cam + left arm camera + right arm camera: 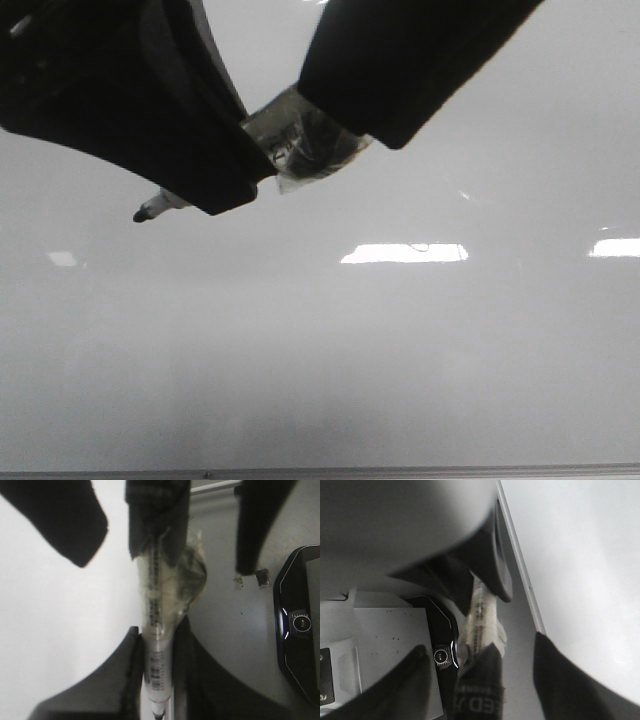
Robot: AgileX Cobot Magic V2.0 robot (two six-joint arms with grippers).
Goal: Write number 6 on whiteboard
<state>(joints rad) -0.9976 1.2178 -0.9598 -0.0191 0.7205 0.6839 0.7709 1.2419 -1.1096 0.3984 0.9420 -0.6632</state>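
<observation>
Whiteboard (330, 350): glossy and pale grey, spread behind and below both sets of fingers across the whole front view. Bordered by a thin frame strip (400, 470) along the lower edge. Marked by bright rectangular light reflections below the right fingers (400, 90). Visible again beside the left fingers (135, 650) in the left wrist view and beyond the right fingers (482, 680) in the right wrist view.

Marker (157, 670): white barrel with dark printed bands, clamped between the left fingers, one pressed on each side. Protrudes past the left fingers (200, 170) in the front view, dark tip (143, 213) outermost. Cannot tell whether the tip touches the whiteboard (60, 630).

Rear end of the marker (479, 615): wrapped in crumpled clear tape (300, 140), between the right fingers. Right fingers spread apart, the marker's rear end between them; one stands clear of the marker, over the whiteboard (580, 555) edge.

Tape wad (180, 580): sits between the two sets of fingers, touching both in the front view.

Counter (225, 630): grey, beside the left fingers on the side away from the whiteboard.

Black housing (300, 625): glossy, with a small round knob, lying on the counter well apart from the left fingers. Appears again near the right fingers (440, 655), next to a grey plate (390, 645).
</observation>
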